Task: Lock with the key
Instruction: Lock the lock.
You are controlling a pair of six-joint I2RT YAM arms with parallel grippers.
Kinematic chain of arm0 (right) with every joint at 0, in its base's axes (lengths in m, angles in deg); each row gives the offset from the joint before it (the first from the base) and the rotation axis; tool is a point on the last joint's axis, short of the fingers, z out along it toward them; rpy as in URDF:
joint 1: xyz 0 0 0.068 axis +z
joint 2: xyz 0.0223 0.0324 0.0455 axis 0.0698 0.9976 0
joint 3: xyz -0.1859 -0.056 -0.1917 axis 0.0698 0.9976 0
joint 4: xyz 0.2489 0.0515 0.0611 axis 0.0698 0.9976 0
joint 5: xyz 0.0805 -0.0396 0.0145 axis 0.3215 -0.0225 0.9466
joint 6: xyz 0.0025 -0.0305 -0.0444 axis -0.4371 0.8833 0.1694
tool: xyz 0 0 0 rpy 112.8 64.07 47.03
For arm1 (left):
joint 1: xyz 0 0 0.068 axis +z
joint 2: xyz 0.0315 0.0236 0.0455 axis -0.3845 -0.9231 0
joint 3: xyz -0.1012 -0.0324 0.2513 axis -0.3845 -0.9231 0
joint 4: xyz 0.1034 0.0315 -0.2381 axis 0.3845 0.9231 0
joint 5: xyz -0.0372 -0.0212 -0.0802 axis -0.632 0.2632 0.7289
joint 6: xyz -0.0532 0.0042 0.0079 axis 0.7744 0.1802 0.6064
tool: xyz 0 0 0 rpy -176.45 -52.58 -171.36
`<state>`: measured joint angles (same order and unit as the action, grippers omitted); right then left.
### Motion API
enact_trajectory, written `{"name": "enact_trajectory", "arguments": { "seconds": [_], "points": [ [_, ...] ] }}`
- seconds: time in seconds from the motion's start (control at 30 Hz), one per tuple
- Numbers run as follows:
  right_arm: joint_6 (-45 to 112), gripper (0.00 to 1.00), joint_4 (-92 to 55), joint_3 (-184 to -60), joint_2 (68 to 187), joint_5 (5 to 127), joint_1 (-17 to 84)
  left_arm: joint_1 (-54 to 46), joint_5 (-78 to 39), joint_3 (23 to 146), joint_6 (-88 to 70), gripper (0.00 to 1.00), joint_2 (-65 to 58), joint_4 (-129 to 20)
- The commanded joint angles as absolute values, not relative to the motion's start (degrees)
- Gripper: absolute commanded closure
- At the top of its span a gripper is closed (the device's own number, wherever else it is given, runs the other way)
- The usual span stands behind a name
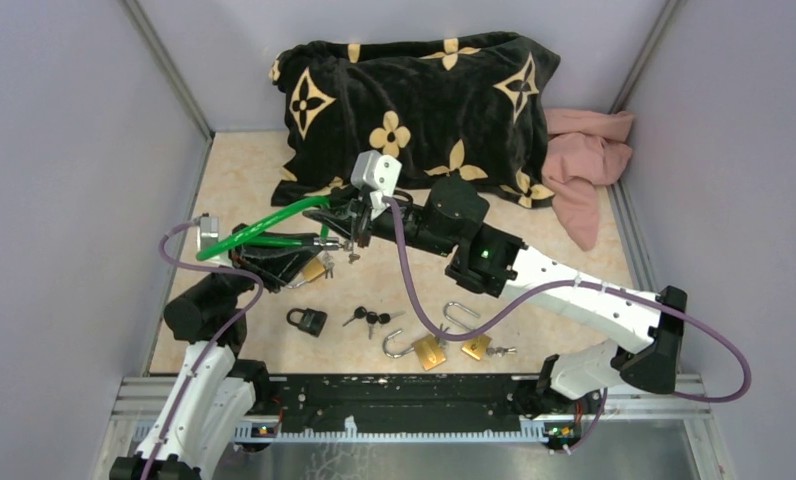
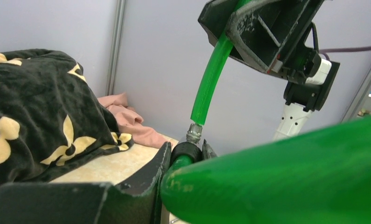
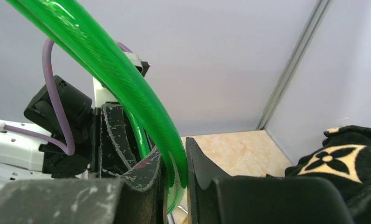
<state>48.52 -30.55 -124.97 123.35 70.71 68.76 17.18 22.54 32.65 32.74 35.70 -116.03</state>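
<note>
Currently at the closing step, by my reading: the cable end is seated and the key is unturned.

Top view: green cable lock (image 1: 264, 222) spans between left gripper (image 1: 309, 250) and right gripper (image 1: 342, 222), their tips nearly meeting.

Left wrist: its jaws closely flank the black lock head (image 2: 185, 153); I cannot tell whether they pinch it. Cable end sits in the metal lock body just above it.

Right wrist: jaws clamped on the green cable lock.

Next move probably needs the right gripper to let go of the cable and turn the key.
</note>
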Motion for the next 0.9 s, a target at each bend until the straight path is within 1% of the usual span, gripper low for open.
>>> {"name": "enact_trajectory", "arguments": {
  "seconds": [0.0, 0.03, 0.17, 0.3, 0.43, 0.5, 0.6, 0.63, 0.8, 0.87],
  "points": [
    [45.71, 1.00, -32.57, -129.10, 125.40, 76.87, 70.63, 16.90, 22.01, 32.81, 34.59, 0.68, 36.09, -119.13],
    [45.34, 1.00, -32.63, -129.44, 126.06, 77.24, 70.63, 16.84, 21.73, 32.81, 34.95, 0.70, 36.02, -119.76],
    [44.05, 1.00, -33.21, -129.38, 127.41, 77.44, 70.63, 16.81, 19.62, 32.64, 36.37, 1.00, 36.51, -121.11],
    [43.90, 1.00, -32.72, -129.28, 127.83, 77.12, 70.63, 16.90, 15.00, 32.19, 40.15, 1.00, 38.03, -123.03],
    [43.89, 1.00, -32.69, -129.89, 128.53, 78.15, 70.63, 18.10, 9.25, 30.52, 42.49, 1.00, 40.36, -120.86],
    [43.89, 0.95, -32.85, -130.21, 129.17, 79.57, 70.63, 18.61, 7.89, 29.75, 42.71, 1.00, 41.22, -120.80],
    [43.58, 0.83, -34.19, -130.16, 130.03, 79.99, 70.63, 18.83, 7.98, 29.31, 41.61, 1.00, 42.88, -121.92],
    [43.50, 0.80, -34.71, -130.22, 130.22, 80.13, 70.63, 18.83, 8.10, 29.30, 41.16, 1.00, 43.13, -122.76],
    [43.03, 0.73, -36.29, -130.23, 130.46, 80.43, 70.63, 18.83, 7.33, 29.09, 40.40, 1.00, 43.78, -123.65],
    [43.09, 0.71, -36.17, -130.23, 130.38, 80.76, 70.63, 18.83, 7.58, 28.97, 39.61, 1.00, 43.90, -123.78]
  ]
}}
